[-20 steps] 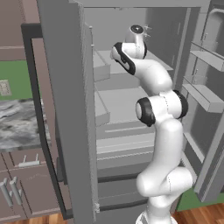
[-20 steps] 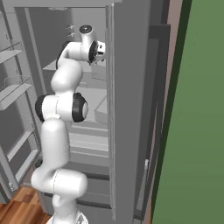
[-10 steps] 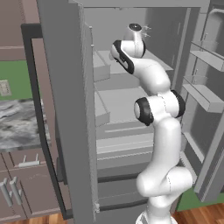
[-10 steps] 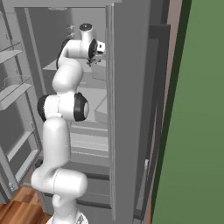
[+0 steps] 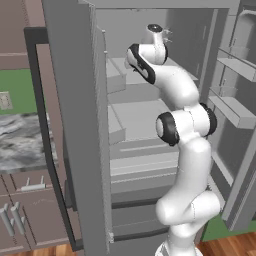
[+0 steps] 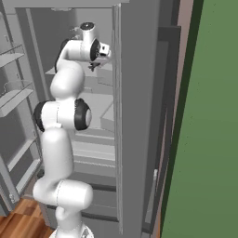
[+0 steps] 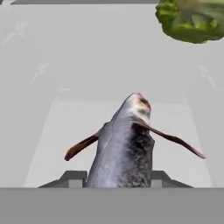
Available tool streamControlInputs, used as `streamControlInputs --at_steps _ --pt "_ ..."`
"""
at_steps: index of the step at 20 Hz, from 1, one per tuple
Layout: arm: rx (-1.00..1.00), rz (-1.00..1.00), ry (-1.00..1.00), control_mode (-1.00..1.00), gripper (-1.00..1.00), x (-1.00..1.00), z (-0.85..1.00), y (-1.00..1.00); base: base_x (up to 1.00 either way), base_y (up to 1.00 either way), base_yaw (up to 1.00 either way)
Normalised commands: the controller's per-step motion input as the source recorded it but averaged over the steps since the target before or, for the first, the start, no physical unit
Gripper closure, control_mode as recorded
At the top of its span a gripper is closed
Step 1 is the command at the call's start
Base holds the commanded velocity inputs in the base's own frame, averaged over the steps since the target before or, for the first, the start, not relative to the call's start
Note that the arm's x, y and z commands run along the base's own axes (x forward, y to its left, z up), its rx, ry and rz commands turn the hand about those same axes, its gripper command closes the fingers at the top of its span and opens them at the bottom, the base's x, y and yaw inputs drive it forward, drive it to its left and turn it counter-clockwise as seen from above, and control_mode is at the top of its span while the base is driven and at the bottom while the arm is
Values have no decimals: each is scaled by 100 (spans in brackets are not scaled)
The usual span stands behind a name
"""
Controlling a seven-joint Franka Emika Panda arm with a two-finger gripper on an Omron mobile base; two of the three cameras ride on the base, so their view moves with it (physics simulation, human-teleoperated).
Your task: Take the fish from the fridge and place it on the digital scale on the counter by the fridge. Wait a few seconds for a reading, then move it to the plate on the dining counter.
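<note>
Gripper point(image 7: 118, 177) fingers close on the fish point(image 7: 124, 144), a grey body with thin brown fins spread to either side, held above a pale grey shelf. Beyond it (in the hand view's top right corner) sits a leafy green vegetable point(image 7: 192, 19). From the base views, the white arm point(image 5: 182, 125) reaches high into the open fridge point(image 5: 75, 100), its doors swung wide.

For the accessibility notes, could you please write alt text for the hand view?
A grey fish with thin reddish-brown fins fills the lower middle of the view, rising between the pincer's two dark fingertips, its nose pointing away over a pale grey fridge shelf. A leafy green vegetable sits in the upper right corner.
</note>
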Motion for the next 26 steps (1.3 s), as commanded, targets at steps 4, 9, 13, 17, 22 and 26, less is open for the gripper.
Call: streamControlInputs --at_steps 4,9,13,17,22,26 --pt "0 0 -25 -100 100 -99 -10 3 0 0 0" --pt "0 0 -24 -100 100 -100 -4 0 0 0 0" --pt "5 0 -2 -100 100 -100 -1 0 0 0 0" --pt "9 -1 0 -100 100 -100 0 0 0 0 0" --pt "9 -1 0 -100 100 -100 -2 0 0 0 0" --pt "0 -2 0 -100 100 -100 -29 0 0 0 0"
